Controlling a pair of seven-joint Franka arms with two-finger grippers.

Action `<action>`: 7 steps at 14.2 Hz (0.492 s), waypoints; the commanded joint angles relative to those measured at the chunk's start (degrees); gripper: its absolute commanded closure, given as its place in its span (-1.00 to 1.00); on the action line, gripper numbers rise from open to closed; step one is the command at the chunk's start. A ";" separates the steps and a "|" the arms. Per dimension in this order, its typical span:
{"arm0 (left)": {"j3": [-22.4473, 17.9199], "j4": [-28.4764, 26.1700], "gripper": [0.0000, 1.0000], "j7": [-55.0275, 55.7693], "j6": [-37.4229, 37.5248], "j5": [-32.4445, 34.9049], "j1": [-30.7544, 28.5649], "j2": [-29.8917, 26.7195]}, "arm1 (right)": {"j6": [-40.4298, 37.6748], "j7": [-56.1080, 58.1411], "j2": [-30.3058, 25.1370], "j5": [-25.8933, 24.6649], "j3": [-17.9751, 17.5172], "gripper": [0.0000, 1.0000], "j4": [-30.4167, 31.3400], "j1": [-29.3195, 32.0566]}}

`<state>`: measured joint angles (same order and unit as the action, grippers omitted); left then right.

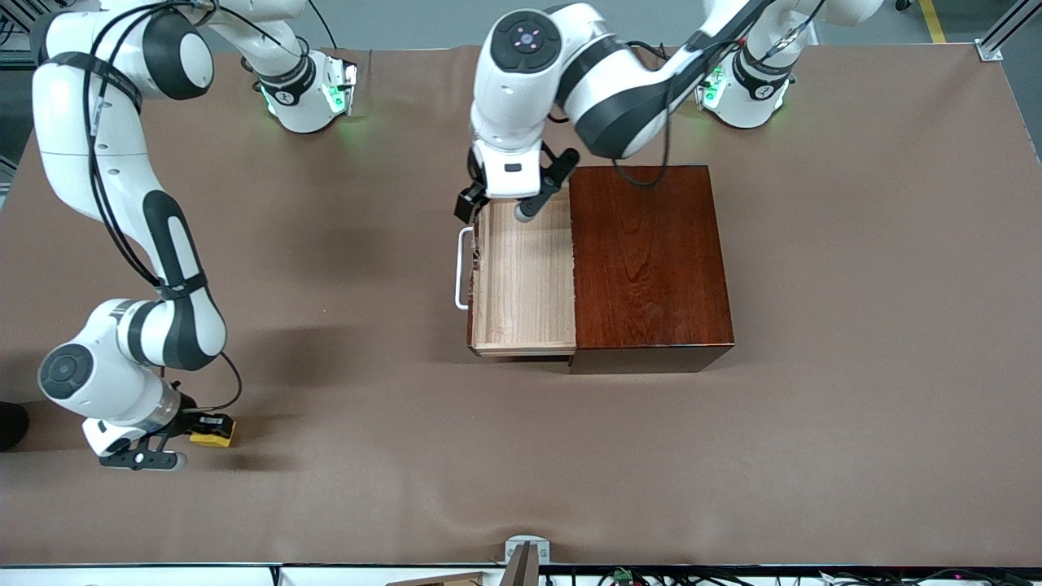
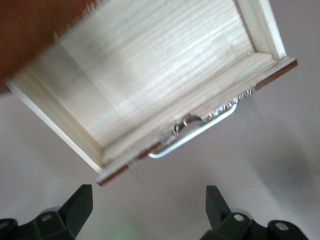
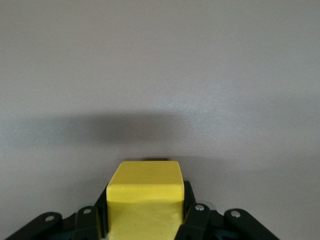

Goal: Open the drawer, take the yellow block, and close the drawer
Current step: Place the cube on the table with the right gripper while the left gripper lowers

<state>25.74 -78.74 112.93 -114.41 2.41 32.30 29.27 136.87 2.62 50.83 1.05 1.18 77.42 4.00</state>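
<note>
- The block [image 1: 213,431] is the thing nearest the camera, low over the table [image 1: 855,325], close to the front edge at the right arm's end. It is well apart from the box [image 1: 647,256].
- The right gripper [image 1: 199,430] holds it there with the jaws pinching its two sides; in the right wrist view the block [image 3: 145,200] sits square between the black fingers [image 3: 192,220]. I cannot tell if its bottom face touches the table or is just above it. I judge the arm brought it to this free corner so that it is out of the way of the drawer.
- The drawer [image 1: 525,277] is pulled out of the box, toward the right arm's end, and its pale floor is bare, so the taking step looks done. Only the closing seems left.
- The handle [image 1: 462,268] stands on the drawer front, facing the right arm's end of the table.
- The left gripper [image 1: 509,199] is over the drawer corner farthest from the camera. In the left wrist view its jaws are spread, with the fingers [image 2: 80,205] wide apart and nothing between them, and the handle [image 2: 192,135] is in front of them, apart from them.
- My guess is that it is moving out past the drawer front, open, because from there it can push the drawer front back toward the box. A push off the middle could make the drawer jam.
</note>
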 commanded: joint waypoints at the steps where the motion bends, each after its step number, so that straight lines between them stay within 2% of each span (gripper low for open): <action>1: -6.80 5.07 -1.00 11.30 -4.66 1.28 8.01 4.82 | -0.29 0.11 1.02 -0.43 -0.13 1.00 -2.88 0.57; 4: -18.06 8.24 -1.00 23.44 -9.94 0.84 18.74 9.39 | -0.56 0.02 2.08 -0.26 -0.21 1.00 -4.29 0.92; 5: -19.66 8.25 -1.00 25.73 -11.26 0.75 20.16 10.18 | -0.64 -0.07 2.17 -0.17 -0.21 1.00 -4.29 0.92; 7: -19.67 8.25 -1.00 26.99 -11.98 0.49 20.35 11.42 | -0.73 -0.07 2.52 1.40 -0.13 1.00 -4.29 0.92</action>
<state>7.02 -73.26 137.24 -125.46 2.45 52.07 38.31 136.77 2.59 51.68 1.29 1.46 75.42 4.40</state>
